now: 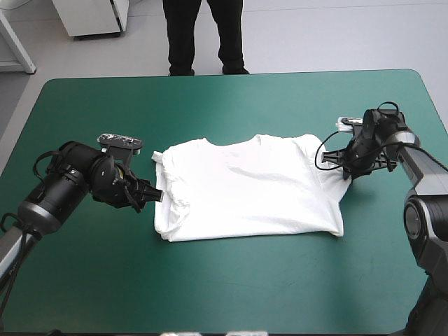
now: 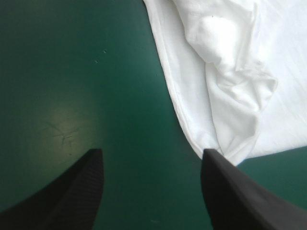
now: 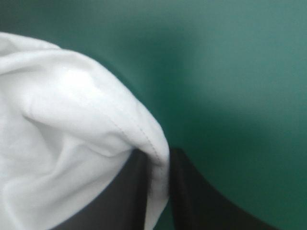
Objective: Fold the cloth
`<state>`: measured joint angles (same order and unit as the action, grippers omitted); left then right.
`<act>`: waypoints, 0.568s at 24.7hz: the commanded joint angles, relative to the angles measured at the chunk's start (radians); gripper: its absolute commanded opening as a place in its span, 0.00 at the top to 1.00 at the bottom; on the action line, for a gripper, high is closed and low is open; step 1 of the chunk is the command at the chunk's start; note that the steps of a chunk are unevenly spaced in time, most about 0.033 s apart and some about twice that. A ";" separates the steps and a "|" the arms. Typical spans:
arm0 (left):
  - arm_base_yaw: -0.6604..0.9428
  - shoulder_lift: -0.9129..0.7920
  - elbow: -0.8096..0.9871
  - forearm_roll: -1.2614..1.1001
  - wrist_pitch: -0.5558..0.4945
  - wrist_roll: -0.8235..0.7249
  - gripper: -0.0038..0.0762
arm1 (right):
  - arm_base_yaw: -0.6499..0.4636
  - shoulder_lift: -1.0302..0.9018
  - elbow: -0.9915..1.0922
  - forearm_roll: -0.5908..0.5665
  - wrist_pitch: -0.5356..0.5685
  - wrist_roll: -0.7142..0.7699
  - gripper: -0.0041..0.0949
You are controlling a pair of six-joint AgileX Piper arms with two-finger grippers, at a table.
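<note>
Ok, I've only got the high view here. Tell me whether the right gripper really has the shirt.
Observer: It does. In the right wrist view, the right gripper is shut on a stitched hem of the T-shirt, with the fabric pinched between its fingers.
Operator: Now give me the left one.
Observer: The left gripper is open. There is only bare teal-green cover between its fingers, and a corner of the shirt just reaches the tip of one finger.

T-shirt [image 1: 248, 185] partly folded, ctr of teal-green table [image 1: 210, 287]
</note>
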<state>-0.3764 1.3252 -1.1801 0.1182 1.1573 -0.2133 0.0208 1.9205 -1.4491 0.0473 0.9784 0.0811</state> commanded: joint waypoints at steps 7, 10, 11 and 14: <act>0.001 -0.033 -0.024 -0.001 -0.022 -0.012 0.49 | 0.044 -0.095 -0.014 0.043 -0.017 -0.032 0.98; 0.001 -0.033 -0.024 -0.001 -0.024 -0.012 0.49 | 0.045 -0.140 -0.033 0.067 -0.004 -0.038 0.98; 0.001 -0.033 -0.024 -0.001 -0.028 -0.012 0.49 | 0.046 -0.157 -0.041 0.084 -0.002 -0.043 0.98; 0.001 -0.033 -0.024 -0.005 -0.040 -0.012 0.49 | 0.068 -0.197 -0.062 0.125 0.004 -0.049 0.98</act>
<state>-0.3764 1.3249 -1.1801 0.1182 1.1531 -0.2133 0.0671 1.8129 -1.4660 0.1294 0.9850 0.0491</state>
